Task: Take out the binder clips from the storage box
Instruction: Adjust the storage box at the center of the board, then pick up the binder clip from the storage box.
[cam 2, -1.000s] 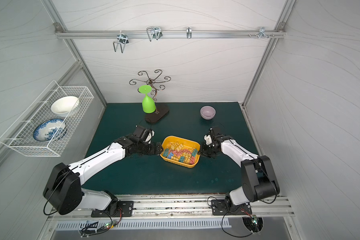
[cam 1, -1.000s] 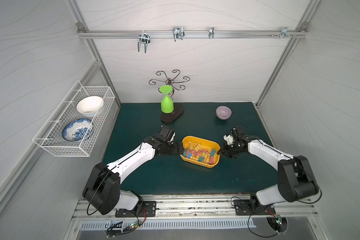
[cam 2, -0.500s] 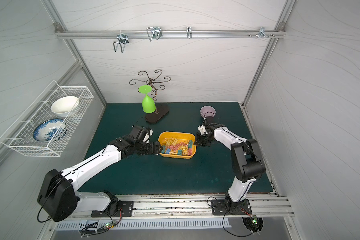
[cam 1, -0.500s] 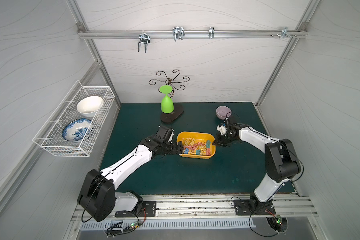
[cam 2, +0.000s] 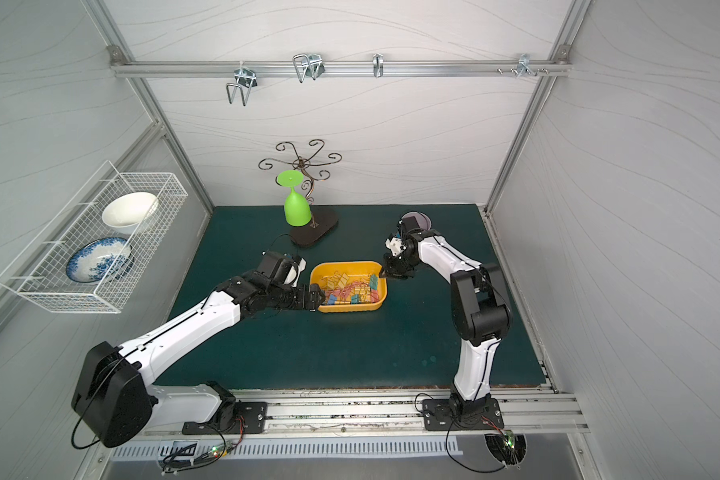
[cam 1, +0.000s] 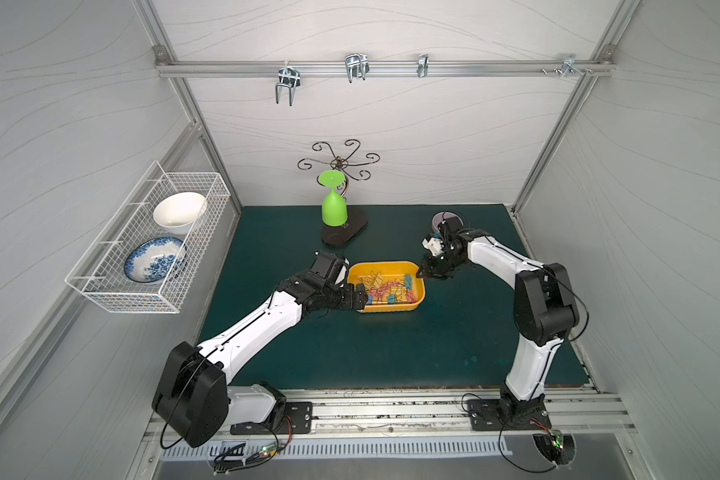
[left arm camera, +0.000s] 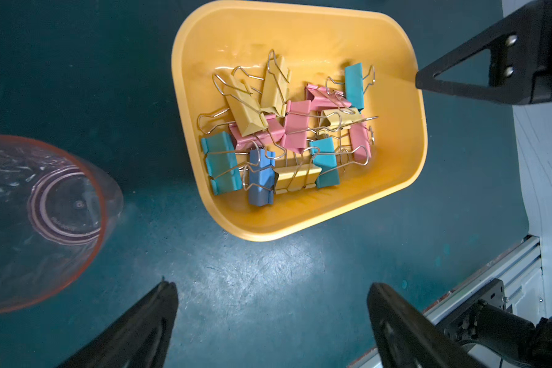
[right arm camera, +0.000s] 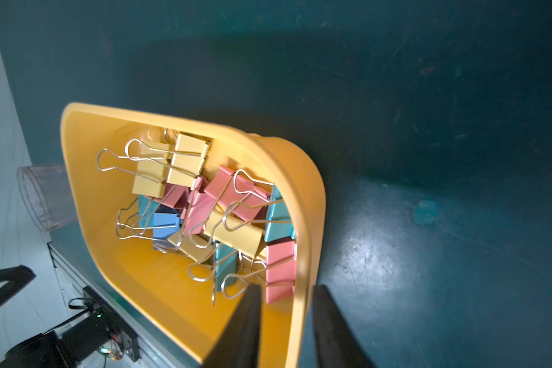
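Observation:
The yellow-orange storage box sits mid-mat in both top views, holding a heap of binder clips in yellow, pink, teal and blue. In the right wrist view my right gripper straddles the box's rim, one finger inside and one outside. Its jaws are parted, and a gap shows on the inner side. It sits at the box's right end. My left gripper is wide open over bare mat, just short of the box and clips, by the left front corner.
A clear cup with a reddish rim stands on the mat beside the left gripper. A green upturned goblet hangs on a dark wire stand at the back. A lilac bowl sits behind the right arm. A wire basket is fixed to the left wall.
The box has slid toward the back left and turned square with the right gripper on its rim. The right jaws have since begun to part, still astride the rim. The left gripper has barely moved, still open.

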Robot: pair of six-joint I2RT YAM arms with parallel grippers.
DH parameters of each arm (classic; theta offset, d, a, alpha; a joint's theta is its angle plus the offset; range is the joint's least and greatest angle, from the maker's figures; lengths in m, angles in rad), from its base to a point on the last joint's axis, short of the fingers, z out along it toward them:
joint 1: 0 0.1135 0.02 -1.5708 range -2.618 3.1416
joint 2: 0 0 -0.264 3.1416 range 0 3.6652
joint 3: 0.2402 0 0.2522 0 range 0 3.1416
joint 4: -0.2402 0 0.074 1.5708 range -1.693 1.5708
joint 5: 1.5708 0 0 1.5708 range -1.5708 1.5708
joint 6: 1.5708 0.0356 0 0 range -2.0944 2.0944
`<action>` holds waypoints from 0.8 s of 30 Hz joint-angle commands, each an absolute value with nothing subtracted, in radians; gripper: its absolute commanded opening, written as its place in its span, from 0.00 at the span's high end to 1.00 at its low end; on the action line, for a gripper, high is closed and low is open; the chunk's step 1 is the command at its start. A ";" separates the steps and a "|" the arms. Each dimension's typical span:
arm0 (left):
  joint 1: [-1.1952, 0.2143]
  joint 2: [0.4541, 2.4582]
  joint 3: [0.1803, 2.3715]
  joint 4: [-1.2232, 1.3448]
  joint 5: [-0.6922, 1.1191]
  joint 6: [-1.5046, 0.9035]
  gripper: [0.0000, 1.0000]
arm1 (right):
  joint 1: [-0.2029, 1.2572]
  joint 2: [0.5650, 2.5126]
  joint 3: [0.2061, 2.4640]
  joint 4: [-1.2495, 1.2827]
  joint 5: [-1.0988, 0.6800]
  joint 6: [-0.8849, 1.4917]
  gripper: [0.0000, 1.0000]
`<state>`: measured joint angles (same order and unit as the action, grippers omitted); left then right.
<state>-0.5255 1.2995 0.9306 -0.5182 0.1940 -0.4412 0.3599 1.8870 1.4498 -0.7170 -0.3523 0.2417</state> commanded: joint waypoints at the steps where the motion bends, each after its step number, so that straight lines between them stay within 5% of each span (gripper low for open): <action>1: -0.523 1.264 0.962 -0.510 0.206 -0.402 0.02 | 0.389 1.845 1.549 -0.847 -0.254 0.273 0.65; 9: -0.522 1.174 0.938 -0.454 0.093 -0.411 0.02 | 0.545 1.877 1.598 -0.880 0.005 0.355 0.62; 24: -0.522 1.092 0.861 -0.419 0.032 -0.421 0.02 | 0.615 2.090 1.744 -0.931 0.074 0.394 0.66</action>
<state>-0.5251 1.1053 0.8558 -0.4595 0.0509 -0.4255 0.6086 2.0659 1.6970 -0.8867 0.0452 0.3786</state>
